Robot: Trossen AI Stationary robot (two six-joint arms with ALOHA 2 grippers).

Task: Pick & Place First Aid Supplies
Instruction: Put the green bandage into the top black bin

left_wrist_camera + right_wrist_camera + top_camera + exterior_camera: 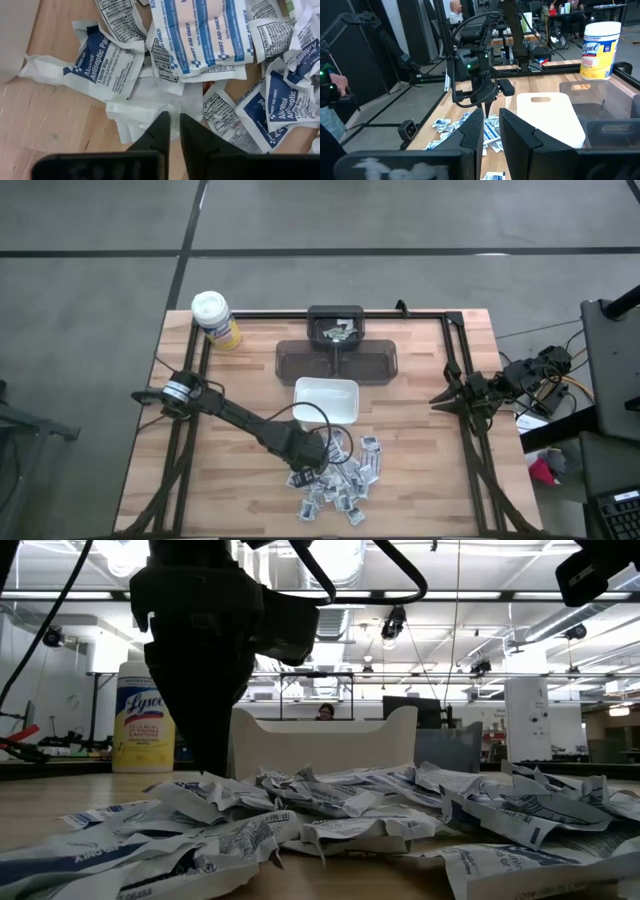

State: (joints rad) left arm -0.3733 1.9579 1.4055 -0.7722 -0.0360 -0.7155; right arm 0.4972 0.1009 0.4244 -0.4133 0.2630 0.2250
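Packets (335, 480) lie heaped on table (420, 470) just beside white dish (326, 398). Left gripper (174, 131) sits on pile, fingers pinched on 1 white packet (150, 107). Right gripper (440, 400) waits at table's right edge, fingers narrowly apart, holding nothing.

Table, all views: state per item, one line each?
left gripper: down in the packets, fingers nearly shut on a white packet.
right gripper: parked at the table's right edge, holding nothing.
white dish: upright, empty.
yellow canister: upright, lid on.
dark bin: some items inside.
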